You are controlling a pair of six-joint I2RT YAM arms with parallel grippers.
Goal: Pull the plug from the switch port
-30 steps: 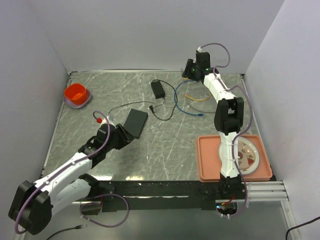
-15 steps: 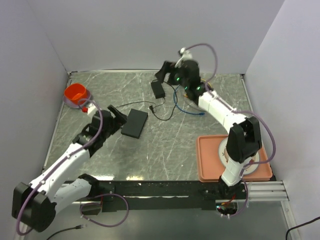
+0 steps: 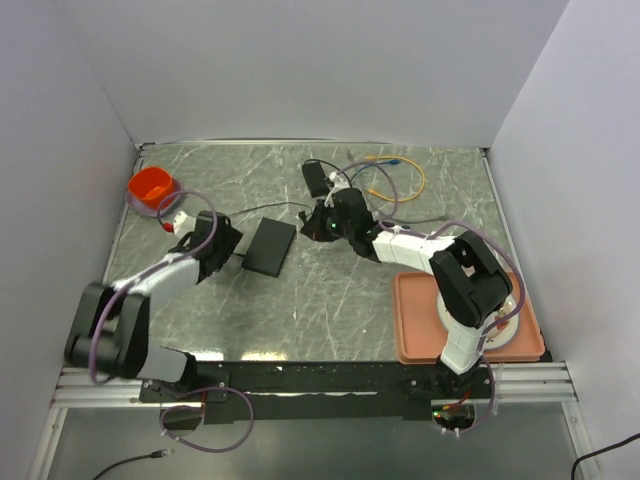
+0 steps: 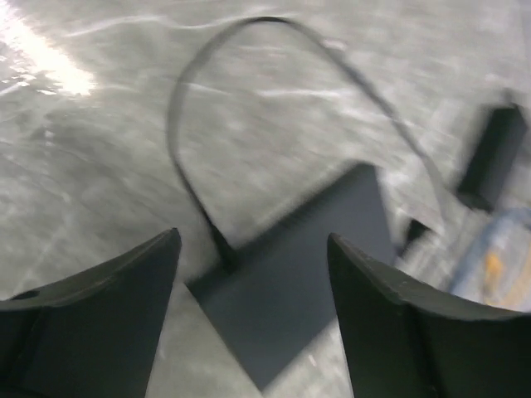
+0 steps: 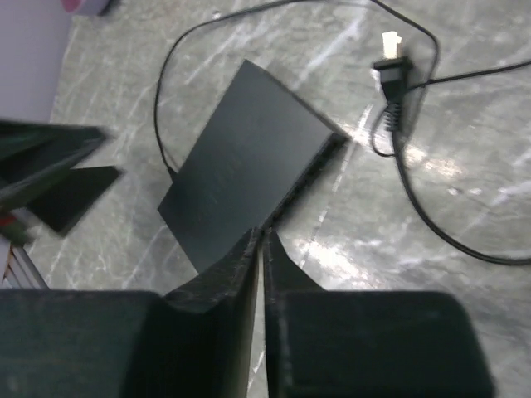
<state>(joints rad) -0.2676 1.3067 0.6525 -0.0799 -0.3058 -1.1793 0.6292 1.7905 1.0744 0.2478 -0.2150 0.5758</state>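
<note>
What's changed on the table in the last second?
The right gripper swept from the far back edge down beside the black box, shut on nothing. The left gripper backed off to the box's left, open. The yellow cable stayed where it was. Box, plugged cable and adapter brick stayed put.

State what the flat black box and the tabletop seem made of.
Box: probably plastic, matte black; even, dull face without glare.
Tabletop: grey marble-look surface, glossy; white veins and bright reflections, possibly a laminate or film.
</note>
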